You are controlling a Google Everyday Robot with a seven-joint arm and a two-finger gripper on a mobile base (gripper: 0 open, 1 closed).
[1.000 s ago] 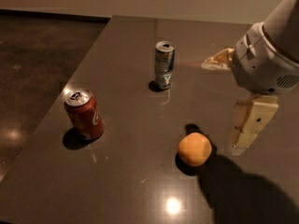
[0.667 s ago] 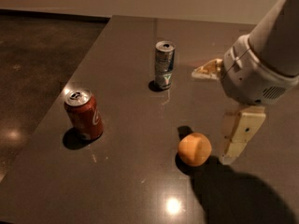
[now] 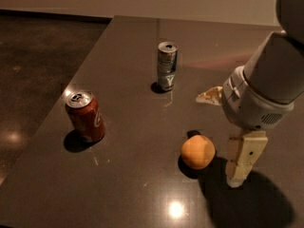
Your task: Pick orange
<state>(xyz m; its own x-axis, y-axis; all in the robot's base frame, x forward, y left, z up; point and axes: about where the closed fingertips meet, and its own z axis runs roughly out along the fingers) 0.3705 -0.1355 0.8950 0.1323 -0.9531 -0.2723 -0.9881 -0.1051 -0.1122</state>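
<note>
The orange (image 3: 198, 152) is a small round orange-yellow fruit lying on the dark table (image 3: 128, 61), right of centre and near the front. My gripper (image 3: 216, 140) hangs from the white arm at the right, low over the table and just right of the orange. It is open and empty. One tan finger (image 3: 209, 96) points left, behind the orange. The other finger (image 3: 242, 160) points down, close beside the orange's right side. I see no contact with the fruit.
A red soda can (image 3: 85, 116) stands upright at the left, near the table's left edge. A silver and green can (image 3: 166, 66) stands upright behind the orange. The floor (image 3: 38, 56) drops away at the left. A light glare (image 3: 175, 209) shines on the front of the table.
The gripper has moved left and closer to the orange. The orange and both cans have not moved.
</note>
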